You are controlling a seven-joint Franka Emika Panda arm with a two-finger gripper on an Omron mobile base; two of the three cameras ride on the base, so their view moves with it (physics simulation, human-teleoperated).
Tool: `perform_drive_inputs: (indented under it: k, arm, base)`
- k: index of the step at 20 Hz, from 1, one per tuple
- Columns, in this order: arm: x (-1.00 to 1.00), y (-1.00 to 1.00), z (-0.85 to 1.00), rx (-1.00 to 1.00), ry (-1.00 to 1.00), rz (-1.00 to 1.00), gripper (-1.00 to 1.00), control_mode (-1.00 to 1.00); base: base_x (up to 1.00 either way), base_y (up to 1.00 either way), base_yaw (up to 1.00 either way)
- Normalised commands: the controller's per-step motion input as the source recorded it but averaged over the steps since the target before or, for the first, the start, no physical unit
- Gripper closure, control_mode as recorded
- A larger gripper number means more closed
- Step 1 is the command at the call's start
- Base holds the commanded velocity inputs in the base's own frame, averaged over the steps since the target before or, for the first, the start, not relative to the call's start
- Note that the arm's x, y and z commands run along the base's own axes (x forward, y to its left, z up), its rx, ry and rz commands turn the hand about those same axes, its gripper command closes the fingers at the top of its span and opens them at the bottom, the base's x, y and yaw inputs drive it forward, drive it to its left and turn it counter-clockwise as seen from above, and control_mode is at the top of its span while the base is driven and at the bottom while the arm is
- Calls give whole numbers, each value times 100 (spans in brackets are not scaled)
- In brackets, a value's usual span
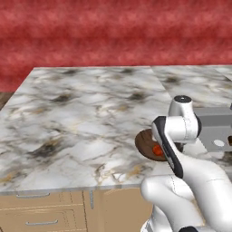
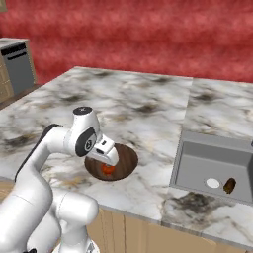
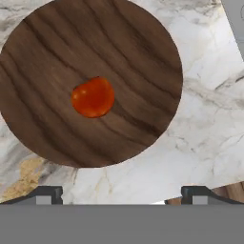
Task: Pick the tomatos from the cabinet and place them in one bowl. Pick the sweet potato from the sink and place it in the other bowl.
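Note:
A dark wood-grain bowl (image 3: 128,52) stands on the marble counter near its front edge, with one red tomato (image 3: 93,97) lying inside it. My gripper (image 3: 121,194) hovers just above the bowl, open, its fingertips (image 3: 47,193) wide apart with nothing between them. In the right base view the gripper (image 2: 109,159) points down over the bowl (image 2: 127,159) and the tomato (image 2: 107,170). The arm covers part of the bowl (image 1: 144,142) in the left base view, where the tomato (image 1: 157,150) peeks out. The brown sweet potato (image 2: 229,186) lies in the grey sink (image 2: 197,148), right of the bowl. The cabinet and the other bowl are out of view.
The marble counter (image 1: 81,118) stretches left and back to a red wall (image 1: 113,31). Tan drawers (image 1: 36,213) with short handles sit under its front edge. A grey appliance (image 2: 17,64) stands far left. A round drain (image 2: 212,183) lies beside the sweet potato.

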Motion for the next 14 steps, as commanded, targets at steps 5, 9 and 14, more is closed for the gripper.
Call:
perform_drive_inputs:
  k: [5, 9, 14]
  arm:
    - [-50, 4, 47, 1, 0, -1, -100, -100]
    - [-1, 7, 2, -3, 2, 0, -100, -100]
    - [-2, 0, 0, 0, 0, 0, -100, -100]
  base:
    - [0, 0, 0]
    - [0, 0, 0]
    - [0, 0, 0]
